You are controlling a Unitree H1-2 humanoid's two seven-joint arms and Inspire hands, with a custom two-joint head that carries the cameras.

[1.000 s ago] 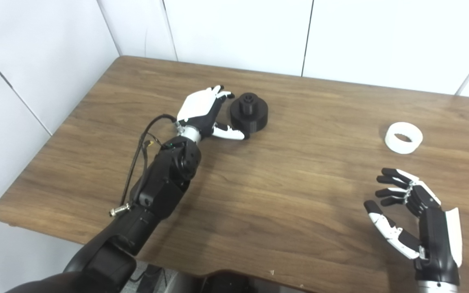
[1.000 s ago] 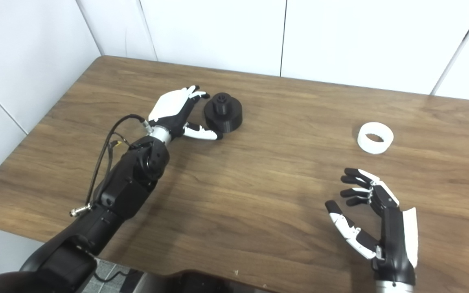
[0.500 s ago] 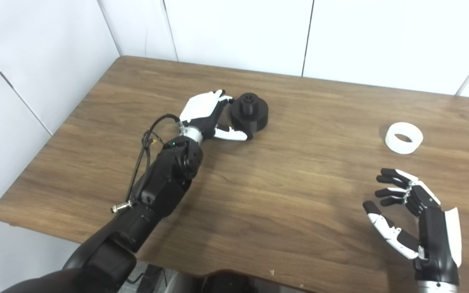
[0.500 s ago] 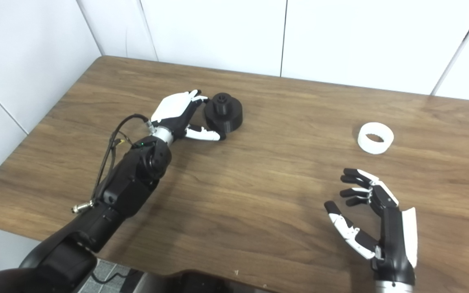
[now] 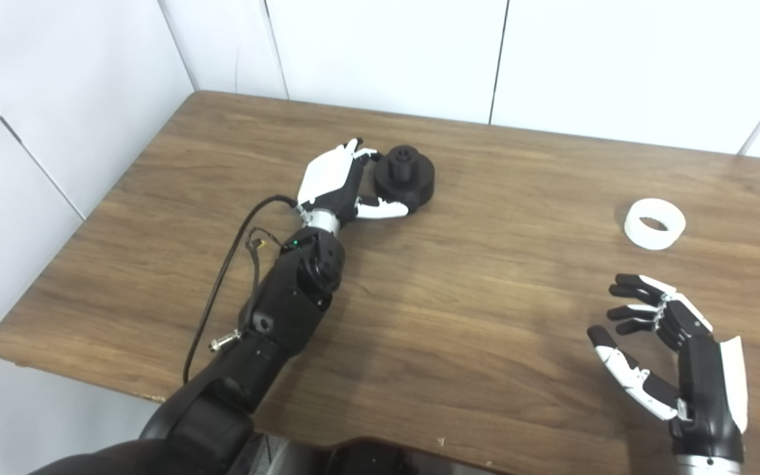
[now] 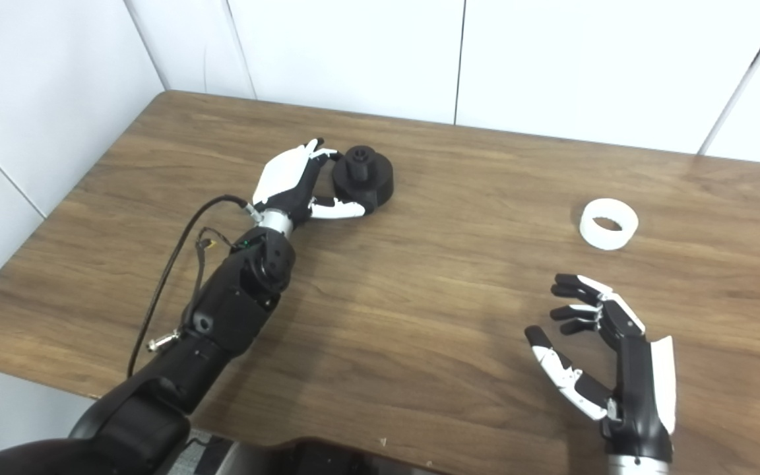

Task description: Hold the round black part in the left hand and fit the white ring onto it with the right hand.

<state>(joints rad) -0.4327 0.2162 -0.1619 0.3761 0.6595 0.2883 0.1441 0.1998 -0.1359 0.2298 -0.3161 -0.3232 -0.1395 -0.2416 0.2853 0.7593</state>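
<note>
The round black part (image 5: 406, 177), a disc with a short hub on top, sits on the wooden table (image 5: 472, 310) left of centre. My left hand (image 5: 344, 188) is pressed to its left side. The fingers reach along the far-left rim and the thumb lies against the near rim. The hand is open, and the part rests on the table. The white ring (image 5: 654, 224) lies flat at the right. My right hand (image 5: 667, 349) hovers partly closed near the front right, well short of the ring, holding nothing.
White wall panels (image 5: 386, 53) rise behind the table's far edge and along its left side. A black cable (image 5: 221, 264) loops beside my left forearm. The table's front edge (image 5: 90, 379) runs close to both arms.
My left hand and forearm have moved right and forward, closing in on the black part with the thumb now against its near rim. The right hand and ring have not moved.
</note>
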